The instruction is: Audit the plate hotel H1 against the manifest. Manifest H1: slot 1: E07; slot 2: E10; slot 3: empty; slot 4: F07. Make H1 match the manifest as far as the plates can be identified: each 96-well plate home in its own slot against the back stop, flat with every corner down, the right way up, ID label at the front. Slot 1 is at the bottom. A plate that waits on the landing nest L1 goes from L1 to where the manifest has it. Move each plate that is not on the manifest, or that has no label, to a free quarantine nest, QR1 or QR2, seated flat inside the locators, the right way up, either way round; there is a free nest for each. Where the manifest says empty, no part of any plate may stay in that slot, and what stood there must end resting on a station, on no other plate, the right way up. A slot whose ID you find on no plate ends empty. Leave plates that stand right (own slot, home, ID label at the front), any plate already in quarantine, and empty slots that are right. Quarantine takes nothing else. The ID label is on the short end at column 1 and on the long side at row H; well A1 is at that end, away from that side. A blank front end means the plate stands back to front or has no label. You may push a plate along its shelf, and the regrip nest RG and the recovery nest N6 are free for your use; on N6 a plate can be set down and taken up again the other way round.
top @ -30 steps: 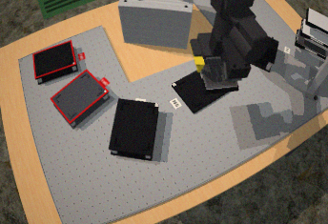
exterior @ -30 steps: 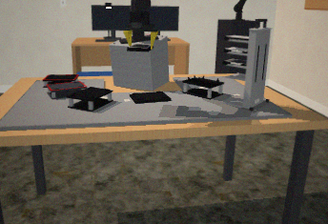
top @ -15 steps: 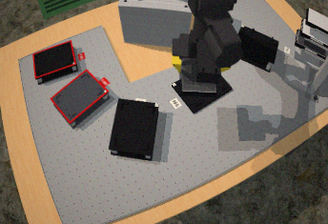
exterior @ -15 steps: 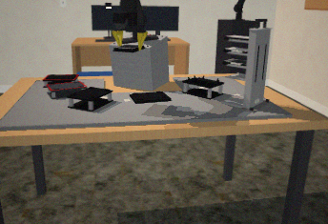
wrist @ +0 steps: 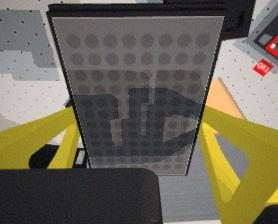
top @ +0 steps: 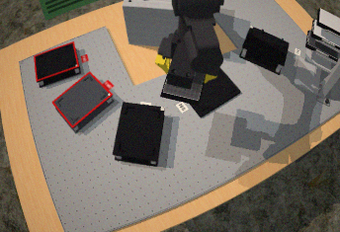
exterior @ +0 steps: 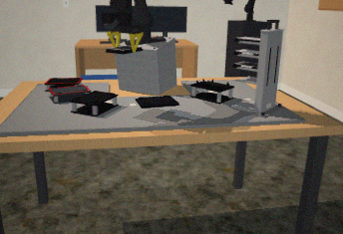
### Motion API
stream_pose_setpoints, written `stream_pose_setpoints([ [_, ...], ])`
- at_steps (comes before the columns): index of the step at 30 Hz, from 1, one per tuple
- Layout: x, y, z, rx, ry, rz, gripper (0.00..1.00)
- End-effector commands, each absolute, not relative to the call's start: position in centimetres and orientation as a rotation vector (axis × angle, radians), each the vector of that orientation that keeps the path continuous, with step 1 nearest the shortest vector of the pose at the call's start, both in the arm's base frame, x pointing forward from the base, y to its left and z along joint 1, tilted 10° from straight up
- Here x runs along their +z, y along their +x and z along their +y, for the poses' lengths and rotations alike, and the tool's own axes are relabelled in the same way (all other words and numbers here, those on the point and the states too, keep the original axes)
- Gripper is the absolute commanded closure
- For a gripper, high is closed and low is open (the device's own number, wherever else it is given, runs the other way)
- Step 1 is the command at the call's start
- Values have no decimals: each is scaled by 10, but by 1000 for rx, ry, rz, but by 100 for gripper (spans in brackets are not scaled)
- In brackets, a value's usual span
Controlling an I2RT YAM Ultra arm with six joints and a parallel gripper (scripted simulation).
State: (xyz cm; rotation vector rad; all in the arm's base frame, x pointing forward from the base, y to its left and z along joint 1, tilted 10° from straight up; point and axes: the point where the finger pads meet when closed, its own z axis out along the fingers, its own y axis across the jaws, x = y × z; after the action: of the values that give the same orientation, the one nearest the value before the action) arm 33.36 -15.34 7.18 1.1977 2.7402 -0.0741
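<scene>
My gripper (top: 187,72) (exterior: 125,47) (wrist: 138,111) is shut on a grey 96-well plate (top: 181,91) (exterior: 119,51) (wrist: 136,75), its yellow fingers on the two long sides. The plate hangs level, high above the flat black pad (top: 220,94) (exterior: 157,102) marked N6. The plate hotel H1 (top: 323,34) (exterior: 269,71) stands at the right edge of the mat, with plates on its shelves. The landing nest (top: 265,48) (exterior: 213,87) beside it looks empty. No label on the held plate shows in any view.
Two red-rimmed quarantine nests are at the left: the far nest (top: 56,61) is black, and a grey plate (top: 80,99) lies in the near nest. A black raised nest (top: 139,132) (exterior: 95,100) stands in front. The grey arm pedestal (top: 145,19) (exterior: 147,70) is behind.
</scene>
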Motion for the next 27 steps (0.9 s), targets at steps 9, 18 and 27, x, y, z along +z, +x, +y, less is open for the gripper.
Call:
stream_pose_setpoints([
  [9, 94, 328, -184, -64, 1245, 2652, 14],
  [18, 94, 316, -212, -68, 1246, 2655, 14],
  [27, 89, 304, -232, -66, 1256, 2676, 14],
])
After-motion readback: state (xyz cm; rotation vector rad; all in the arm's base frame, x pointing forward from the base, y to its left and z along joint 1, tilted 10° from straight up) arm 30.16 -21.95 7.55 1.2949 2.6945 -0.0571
